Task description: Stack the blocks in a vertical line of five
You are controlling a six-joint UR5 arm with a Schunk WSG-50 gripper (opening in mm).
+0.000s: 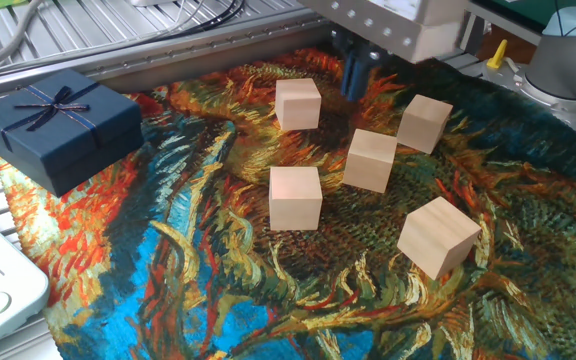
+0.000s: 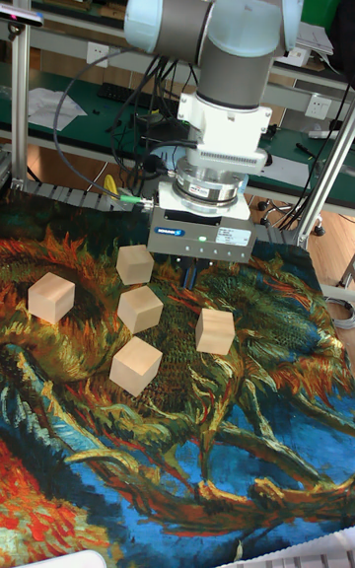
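1. risk, as a judgement: the five blocks point(image 1: 371, 160) lie close together, unstacked, on the painted cloth point(image 1: 168, 260), so a descent could nudge a neighbour.
2. the gripper point(image 1: 356, 75) hangs above them, touching nothing; whether its fingers are apart, i cannot tell.

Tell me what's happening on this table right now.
A UR5 arm's gripper hangs low over the far side of a painted cloth, holding nothing. Five wooden blocks lie apart on the cloth, none stacked yet. A navy gift box sits off at the cloth's edge. Whether the gripper is open can't be told from here.
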